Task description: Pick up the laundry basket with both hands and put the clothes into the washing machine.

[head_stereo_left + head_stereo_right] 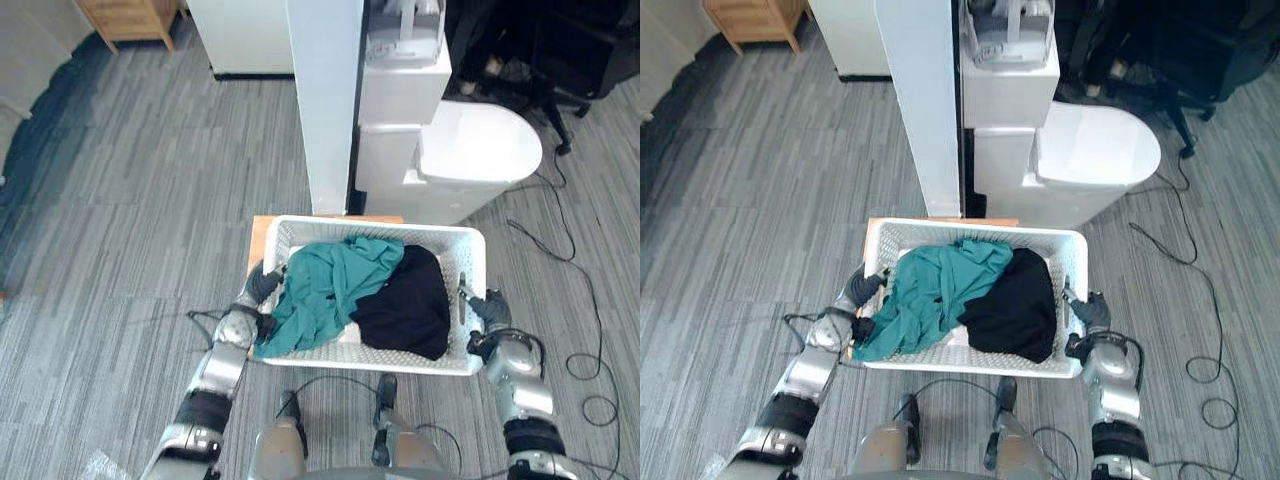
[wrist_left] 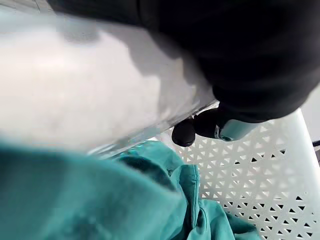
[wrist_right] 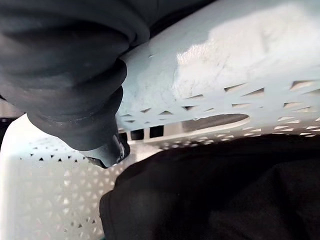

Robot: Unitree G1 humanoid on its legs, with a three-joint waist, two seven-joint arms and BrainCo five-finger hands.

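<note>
A white perforated laundry basket point(image 1: 372, 223) sits right before me with a teal garment point(image 1: 330, 285) on its left half and a black garment point(image 1: 410, 300) on its right. My left hand point(image 1: 262, 285) grips the basket's left rim, dark fingertips point(image 2: 184, 134) hooked over the wall point(image 2: 260, 170) above the teal cloth point(image 2: 150, 200). At the right rim point(image 3: 225, 65), my right hand point(image 1: 488, 308) has a dark tip point(image 3: 107, 152) curled inside beside the black cloth point(image 3: 225, 190). Behind the basket stands a white toilet, its lid closed.
A wooden board point(image 1: 260, 235) pokes out under the basket's far left corner. A tall white pillar point(image 1: 325, 100) rises just behind the basket, left of the toilet. A wooden cabinet point(image 1: 130, 20) is at the back left, and a black chair base point(image 1: 560, 60) at the back right.
</note>
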